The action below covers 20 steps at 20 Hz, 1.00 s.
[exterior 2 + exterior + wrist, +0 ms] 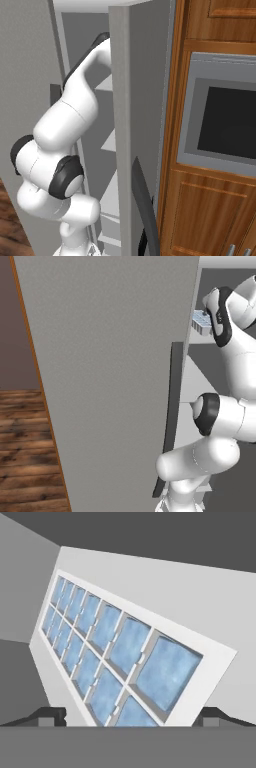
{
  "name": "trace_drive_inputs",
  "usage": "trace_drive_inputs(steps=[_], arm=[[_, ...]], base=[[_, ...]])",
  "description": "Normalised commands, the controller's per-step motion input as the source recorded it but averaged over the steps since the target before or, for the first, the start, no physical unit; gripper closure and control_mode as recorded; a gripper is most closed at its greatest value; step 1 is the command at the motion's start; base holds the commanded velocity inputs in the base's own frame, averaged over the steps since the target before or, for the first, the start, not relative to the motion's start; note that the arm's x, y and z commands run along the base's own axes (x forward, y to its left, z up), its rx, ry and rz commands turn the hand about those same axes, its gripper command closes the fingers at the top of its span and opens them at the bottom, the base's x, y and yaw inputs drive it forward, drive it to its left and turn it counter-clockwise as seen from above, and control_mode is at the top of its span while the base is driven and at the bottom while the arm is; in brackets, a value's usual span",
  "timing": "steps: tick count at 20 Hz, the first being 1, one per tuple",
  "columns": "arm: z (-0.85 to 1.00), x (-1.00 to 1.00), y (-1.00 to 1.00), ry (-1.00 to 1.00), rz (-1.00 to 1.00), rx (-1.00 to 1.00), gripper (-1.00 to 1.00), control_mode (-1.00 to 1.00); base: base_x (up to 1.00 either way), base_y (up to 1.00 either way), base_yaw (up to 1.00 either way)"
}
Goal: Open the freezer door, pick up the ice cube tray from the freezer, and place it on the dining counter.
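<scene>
With fingers spread wide astride the ice cube tray, lower squarely, then clamp across its narrow width.

The freezer door is plain flat grey, with a thin orange-brown strip down its edge. Its long handle is dark grey. Inside the freezer the walls are dark grey and the shelves are white. The ice cube tray is white, with two rows of light blue squares that look a bit cloudy. The robot arm is shiny white with black rings at its joints. The floor is dark brown wood planks. The cabinet is warm orange-brown wood, and the oven in it is grey with a black window.
</scene>
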Motion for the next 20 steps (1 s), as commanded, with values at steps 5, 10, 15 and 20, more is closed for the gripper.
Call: trace_drive_inputs(steps=[5, 10, 15, 20], arm=[[-0.11, 0.03, 0.01, 0.01, 0.00, 0.00, -1.00, -1.00], [-0.27, 0.00, 0.01, 0.00, 0.00, 0.00, -1.00, -1.00], [-0.29, 0.00, 0.00, 0.00, 0.00, 0.00, -1.00, -1.00], [-0.06, 0.00, 0.00, 0.00, 0.00, 0.00, -1.00, -1.00]], base=[[0.00, 0.00, 0.00], [0.00, 0.00, 0.00], [0.00, 0.00, 0.00], [0.00, 0.00, 0.00]])
